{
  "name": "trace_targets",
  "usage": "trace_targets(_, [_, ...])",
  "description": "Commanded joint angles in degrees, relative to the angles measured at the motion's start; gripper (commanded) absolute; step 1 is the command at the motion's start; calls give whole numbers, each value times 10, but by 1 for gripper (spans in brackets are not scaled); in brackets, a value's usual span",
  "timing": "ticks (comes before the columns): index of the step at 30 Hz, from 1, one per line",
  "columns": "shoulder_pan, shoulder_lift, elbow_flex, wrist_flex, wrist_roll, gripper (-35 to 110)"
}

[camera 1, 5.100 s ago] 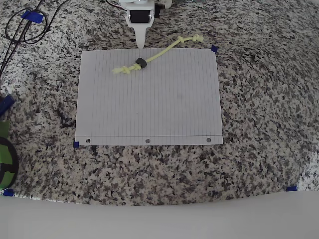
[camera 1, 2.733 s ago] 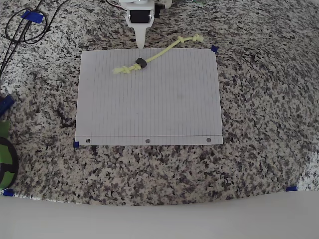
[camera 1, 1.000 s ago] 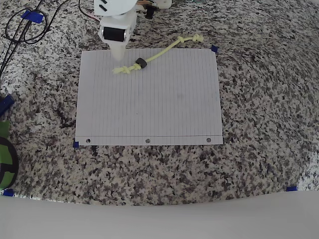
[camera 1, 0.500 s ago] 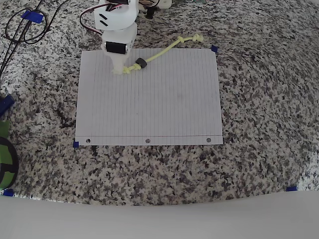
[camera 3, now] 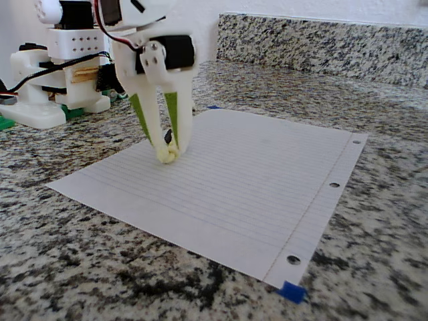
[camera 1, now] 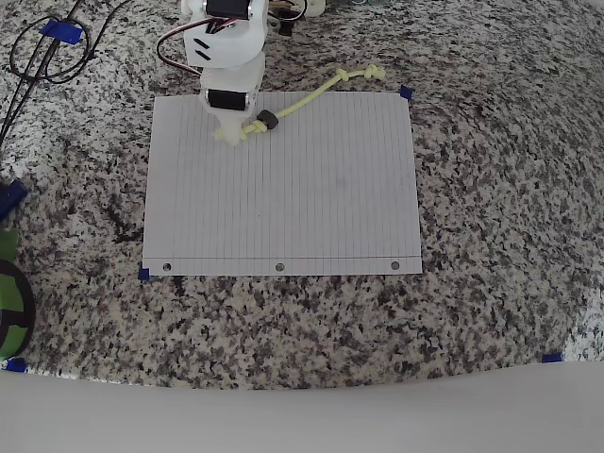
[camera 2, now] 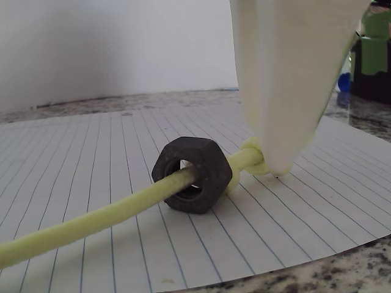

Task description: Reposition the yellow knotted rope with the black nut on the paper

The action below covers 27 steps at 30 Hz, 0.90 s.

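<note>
The yellow knotted rope lies slanted across the top edge of the paper, its right knot off the sheet on the granite. The black nut sits on the cord just right of the left knot. My white gripper stands over that left knot, fingertips down on the sheet. In the fixed view the two fingers converge on the knot at the gripper's tip, closed around it. The wrist view shows the nut threaded on the rope and a fingertip touching the knot.
A black cable loop lies at the top left of the granite counter. A green and black object sits at the left edge. Blue tape marks pin the paper's corners. The arm's base stands behind the sheet.
The gripper has swung left from the paper's top middle, then moved down onto the rope's left knot. The rope and nut have not shifted.
</note>
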Motion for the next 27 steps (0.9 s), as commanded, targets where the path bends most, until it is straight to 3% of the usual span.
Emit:
trace_targets(1, [6,-6,-24,-10,4,38])
trace_targets(27, [11,-57,-42,-30,4,28])
